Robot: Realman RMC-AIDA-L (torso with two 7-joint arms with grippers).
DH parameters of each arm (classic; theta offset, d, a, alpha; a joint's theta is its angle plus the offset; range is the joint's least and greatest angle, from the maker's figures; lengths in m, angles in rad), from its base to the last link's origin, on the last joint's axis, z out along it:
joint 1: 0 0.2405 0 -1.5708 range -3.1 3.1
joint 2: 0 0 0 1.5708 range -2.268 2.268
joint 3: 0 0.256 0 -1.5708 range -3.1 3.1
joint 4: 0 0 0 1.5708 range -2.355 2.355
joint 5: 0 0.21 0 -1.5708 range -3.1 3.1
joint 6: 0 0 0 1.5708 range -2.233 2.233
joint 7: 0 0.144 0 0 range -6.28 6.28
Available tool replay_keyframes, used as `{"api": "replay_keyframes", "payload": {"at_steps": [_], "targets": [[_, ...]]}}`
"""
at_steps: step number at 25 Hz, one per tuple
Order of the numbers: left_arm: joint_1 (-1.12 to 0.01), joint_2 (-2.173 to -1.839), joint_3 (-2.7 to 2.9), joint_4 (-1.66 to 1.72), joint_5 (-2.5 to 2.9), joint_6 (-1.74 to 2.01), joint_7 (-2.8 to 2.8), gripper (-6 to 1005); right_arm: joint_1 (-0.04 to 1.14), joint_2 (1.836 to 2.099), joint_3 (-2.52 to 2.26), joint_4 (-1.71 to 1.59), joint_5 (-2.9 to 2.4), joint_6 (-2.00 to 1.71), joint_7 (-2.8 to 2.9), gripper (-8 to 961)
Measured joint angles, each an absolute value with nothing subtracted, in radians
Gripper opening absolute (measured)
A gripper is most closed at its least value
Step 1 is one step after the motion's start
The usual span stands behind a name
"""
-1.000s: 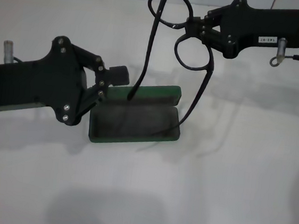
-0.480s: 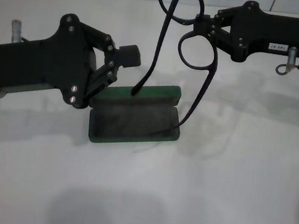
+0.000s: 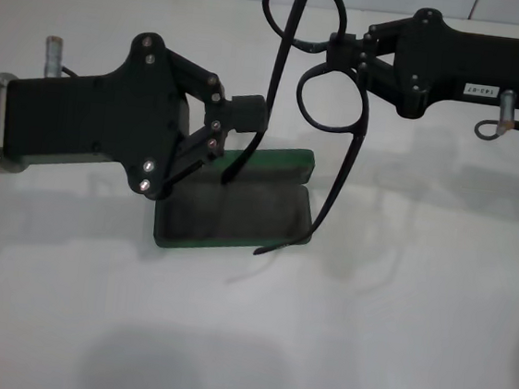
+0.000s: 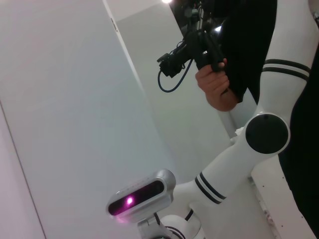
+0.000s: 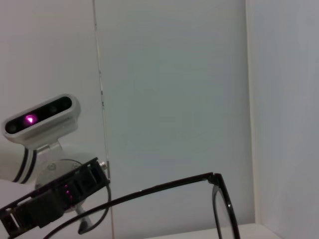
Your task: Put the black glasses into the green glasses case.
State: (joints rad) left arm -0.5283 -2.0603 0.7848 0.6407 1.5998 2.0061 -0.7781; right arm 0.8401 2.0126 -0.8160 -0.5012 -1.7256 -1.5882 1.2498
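My right claw [image 3: 341,51] is clenched on the bridge of the glasses [image 3: 319,85], holding them up above the open case [image 3: 234,212] with the temple arms hanging down; one tip reaches the case's lid and the other dangles at the tray's front right edge. My left claw [image 3: 240,118] hovers closed just over the case's left rear, beside one hanging temple arm. The case lies on the white table [image 3: 395,320].

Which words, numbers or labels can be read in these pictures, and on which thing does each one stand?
Small white label on the body of the right gripper: dark characters, too small and blurred to read.
Green glasses case: no lettering visible; it lies open.
Black glasses: no text visible.
Left gripper: no text visible.
Both wrist views: no text.
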Motion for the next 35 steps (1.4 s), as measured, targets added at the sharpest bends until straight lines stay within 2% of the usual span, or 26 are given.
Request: {"api": "replay_keyframes", "payload": {"at_steps": [23, 35], "targets": [[-0.551, -2.085, 0.812, 0.632, 1.613, 1.920, -0.755, -2, 0.866, 2.014, -0.818, -0.489, -1.723, -1.598, 1.253, 68], [-0.546, -2.086, 0.831, 0.590, 1.612, 1.847, -0.729, -2, 0.868, 2.017, -0.819, -0.465, -1.729, -1.574, 1.247, 70]]}}
